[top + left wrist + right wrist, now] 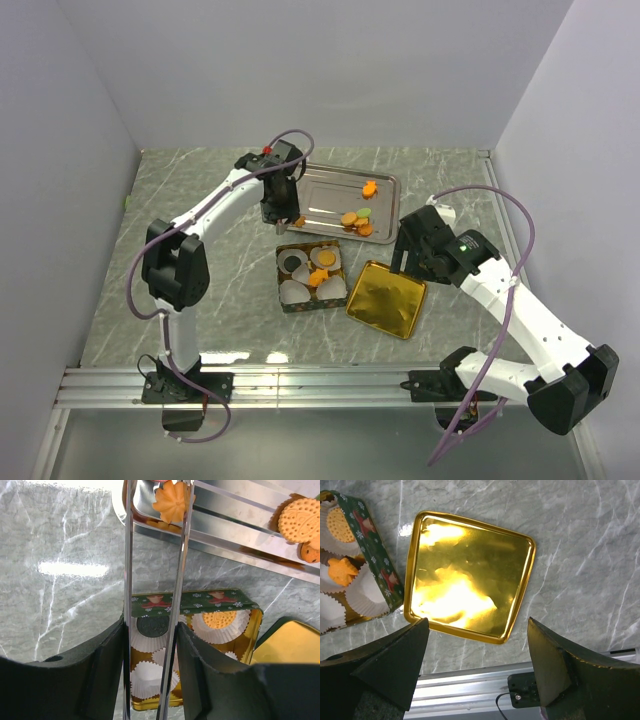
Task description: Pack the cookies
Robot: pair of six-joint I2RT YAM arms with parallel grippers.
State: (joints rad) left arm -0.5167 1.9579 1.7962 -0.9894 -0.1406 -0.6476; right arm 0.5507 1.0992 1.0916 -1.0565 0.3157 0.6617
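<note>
The right gripper hung with its jaws wide and empty over the one gold lid, which lay just right of the tin. Beyond the tin, the left gripper hung part open over one orange flower-shaped cookie at the near rim of the one steel tray. Five more cookies lay on that tray: four orange, one green. Three others sat in the tin's paper cups: two orange, one dark.
</note>
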